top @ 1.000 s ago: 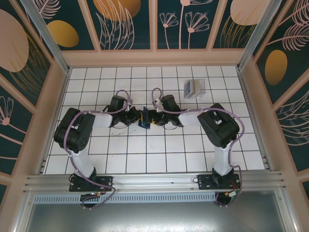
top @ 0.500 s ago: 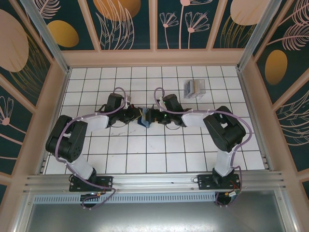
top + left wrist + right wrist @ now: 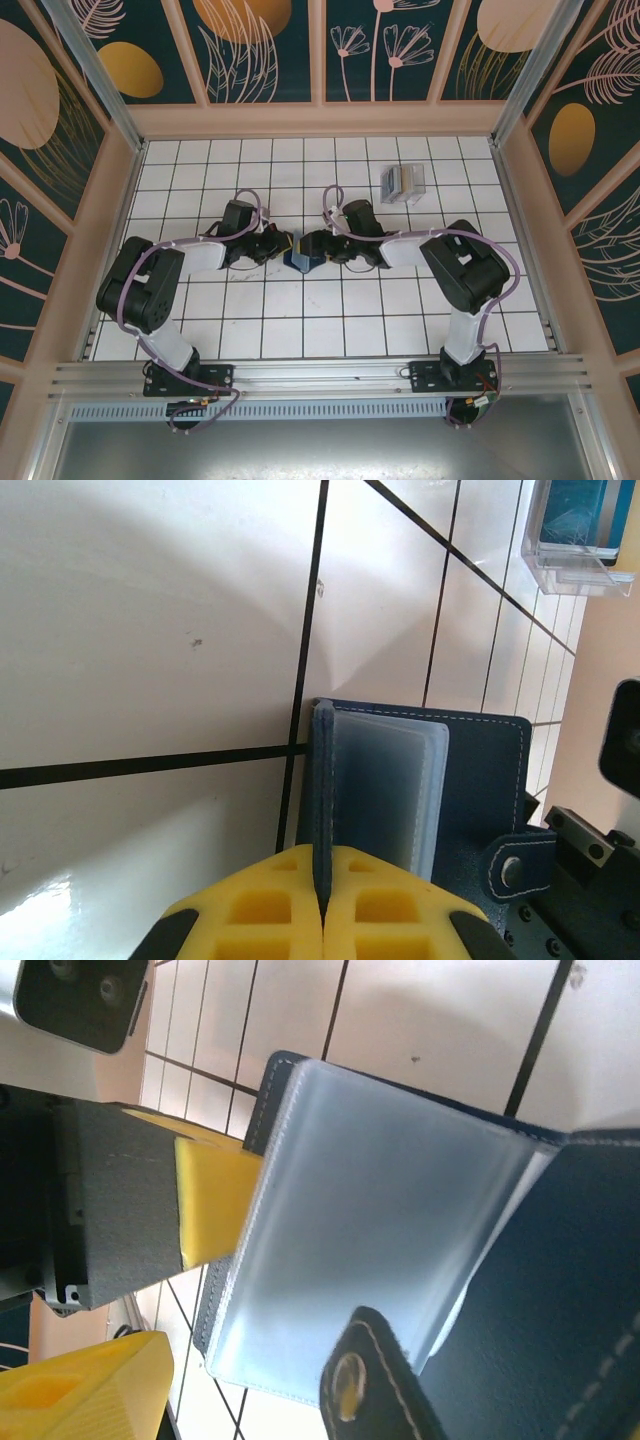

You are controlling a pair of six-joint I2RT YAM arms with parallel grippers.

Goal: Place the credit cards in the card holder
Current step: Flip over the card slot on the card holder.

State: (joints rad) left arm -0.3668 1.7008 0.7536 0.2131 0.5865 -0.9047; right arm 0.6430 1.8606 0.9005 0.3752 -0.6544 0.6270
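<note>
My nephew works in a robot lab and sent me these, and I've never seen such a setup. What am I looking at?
Two robot arms are bolted at the near edge of a tiled table. One picture looks down from above. The other two come from small cameras on each wrist. Between the arms sits an open navy wallet. The left gripper pinches one of its covers edge-on. The right gripper beside it looks open, holding nothing. A clear rack with cards stands farther back.
</note>
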